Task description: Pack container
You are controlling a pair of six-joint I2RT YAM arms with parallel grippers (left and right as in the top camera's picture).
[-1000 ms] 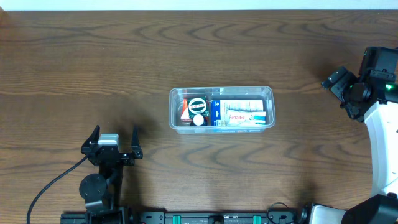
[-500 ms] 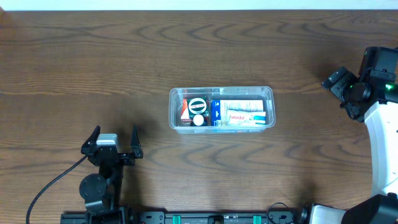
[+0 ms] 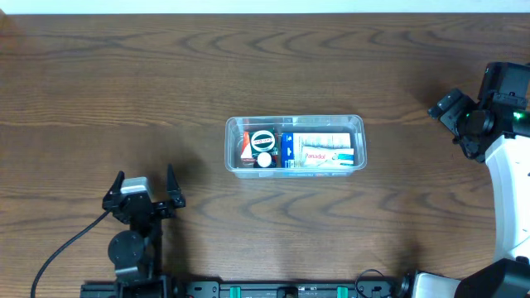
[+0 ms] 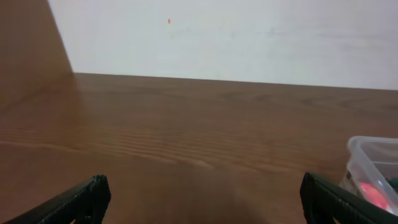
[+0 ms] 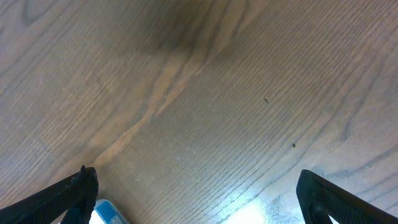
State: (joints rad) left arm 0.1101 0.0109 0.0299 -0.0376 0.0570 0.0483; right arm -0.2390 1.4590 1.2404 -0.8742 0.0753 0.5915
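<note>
The clear plastic container [image 3: 356, 124] sits at the table's middle. It holds a dark green and white round item beside a red one, a small white cap and blue and white boxes [image 3: 319, 150]. My left gripper [image 3: 142, 187] is open and empty near the front left, well apart from the container. In the left wrist view [image 4: 204, 190] its fingers are spread over bare wood, and a corner of the container [image 4: 370, 163] shows at the right edge. My right gripper [image 3: 455, 124] is at the far right, open and empty over bare wood in the right wrist view [image 5: 198, 183].
The brown wooden table [image 3: 166, 83] stretches around the container. A white wall [image 4: 236, 37] stands behind the table's far edge. A small blue and white bit [image 5: 107, 213] shows beside my right gripper's left finger; I cannot tell what it is.
My left gripper has shifted a little to the left. The right arm and the container have not moved.
</note>
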